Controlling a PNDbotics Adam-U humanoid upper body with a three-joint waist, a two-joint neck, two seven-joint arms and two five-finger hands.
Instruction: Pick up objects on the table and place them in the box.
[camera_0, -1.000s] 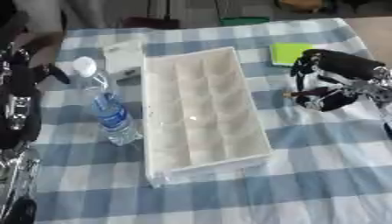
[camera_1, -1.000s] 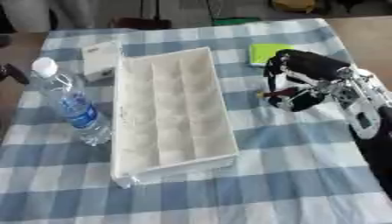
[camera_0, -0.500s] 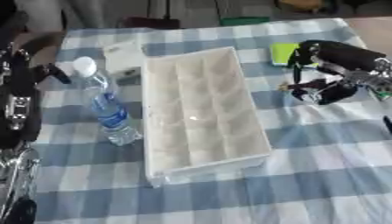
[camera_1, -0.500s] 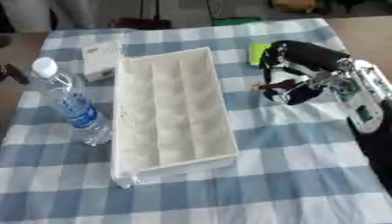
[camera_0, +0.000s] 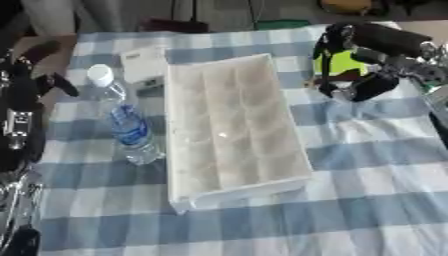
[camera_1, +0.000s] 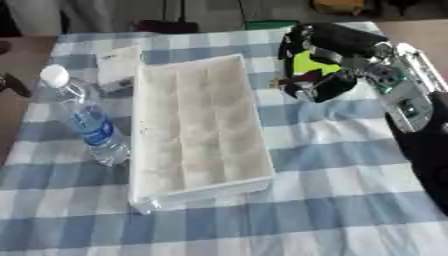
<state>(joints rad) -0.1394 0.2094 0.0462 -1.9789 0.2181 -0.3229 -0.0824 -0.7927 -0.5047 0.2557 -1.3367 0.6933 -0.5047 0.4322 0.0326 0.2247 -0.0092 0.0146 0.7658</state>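
— Which way did the long white compartmented plastic box (camera_0: 232, 130) run when we looked down?

— We saw its long axis run from the far side of the blue-and-white checked tablecloth (camera_0: 367, 165) toward our near edge, the near end swung a little to our right. Its compartments were bare. Just to its left stood the clear plastic water bottle with a white cap and blue label (camera_1: 84, 118), upright, cap toward the far side, close beside the box wall but apart from it. Beyond the bottle, near the box's far left corner, lay a small flat white rectangular packet (camera_0: 143, 62), its long axis also running away from us.

— And the thing on the right?

— A flat bright yellow-green pad (camera_1: 312, 63) lay on the cloth to the right of the box's far end. We could not tell which way its long axis ran — too much of it was covered.

— How did our right hand (camera_1: 325, 75) sit?

— It came in from the right side, the forearm slanting up toward the far corner, the hand hanging above the pad with the fingers (camera_0: 325, 60) curled downward and apart. The pad showed between fingers and thumb; none of them touched it.

— And the left?

— Our left hand (camera_0: 35, 75) showed at the left edge, dark, beside the bottle but well clear of it — we could make out its fingers.
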